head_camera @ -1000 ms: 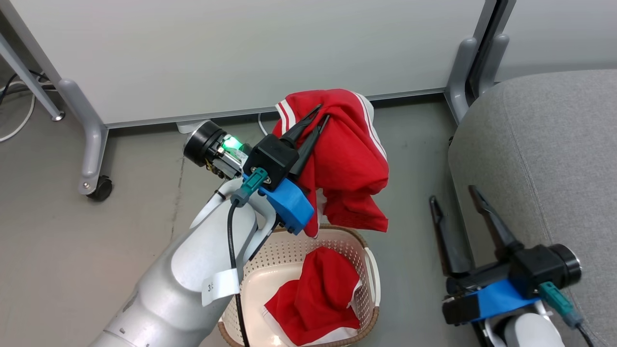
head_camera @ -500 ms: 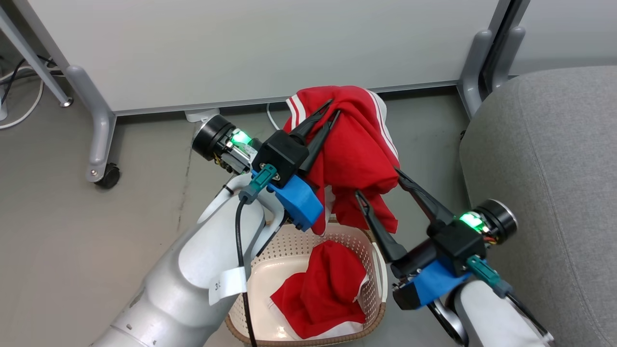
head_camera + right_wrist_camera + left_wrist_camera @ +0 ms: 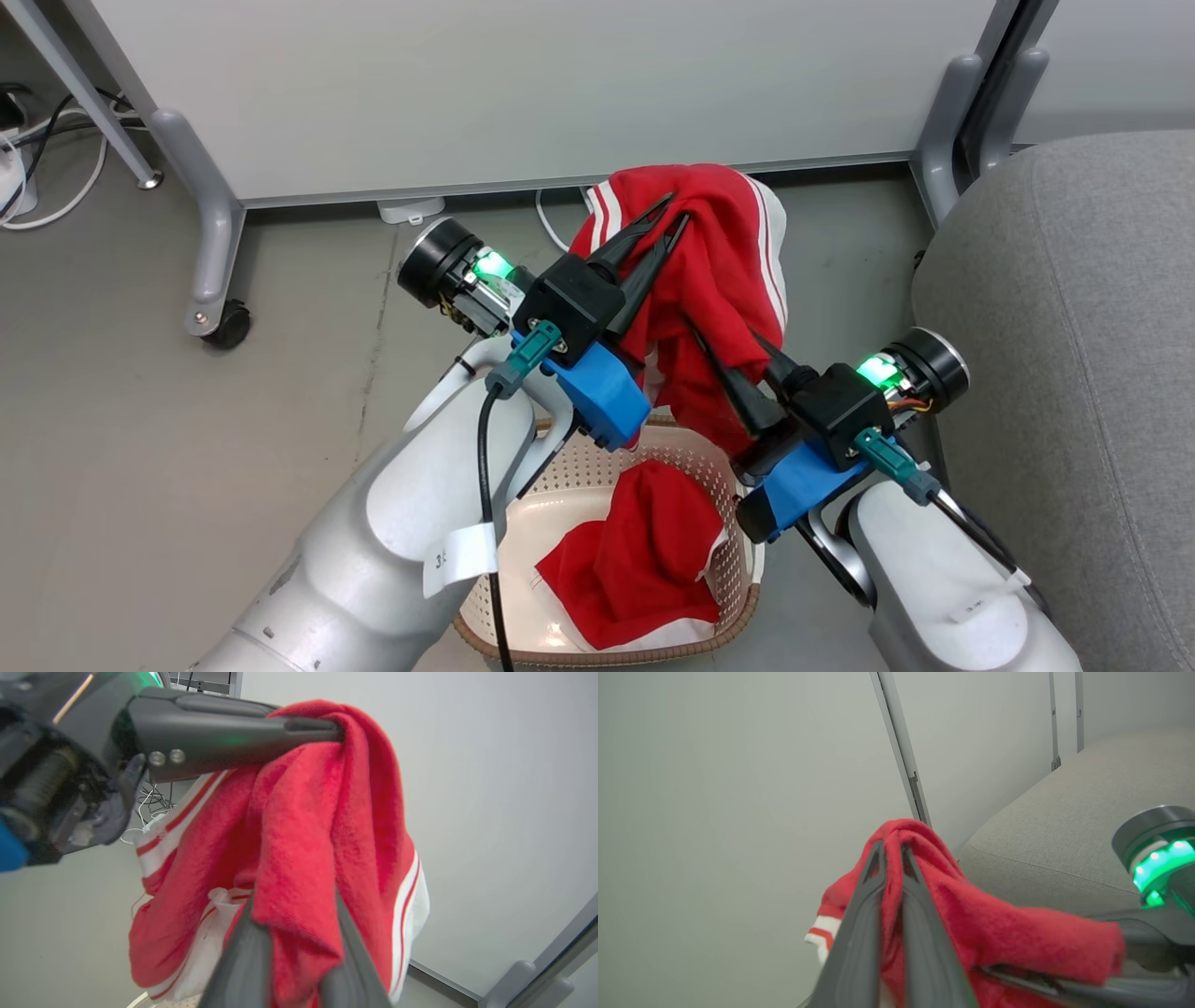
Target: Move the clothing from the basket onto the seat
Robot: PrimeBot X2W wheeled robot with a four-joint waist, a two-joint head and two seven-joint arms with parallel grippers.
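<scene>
- Head view: your left pincer [image 3: 678, 207] pinches the raised garment [image 3: 724, 266].
- Right pincer [image 3: 726, 336] grips its lower fold.
- Second garment [image 3: 644, 555] lies in the basket [image 3: 695, 635] below both pincers; the seat [image 3: 1074, 327] is right of them.

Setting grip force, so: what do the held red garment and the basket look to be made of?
Held garment: probably soft fleecy knit fabric; matte, fuzzy nap, limp folds. Basket: likely moulded plastic; smooth cream wall, regular holes, brown woven-look rim.
</scene>
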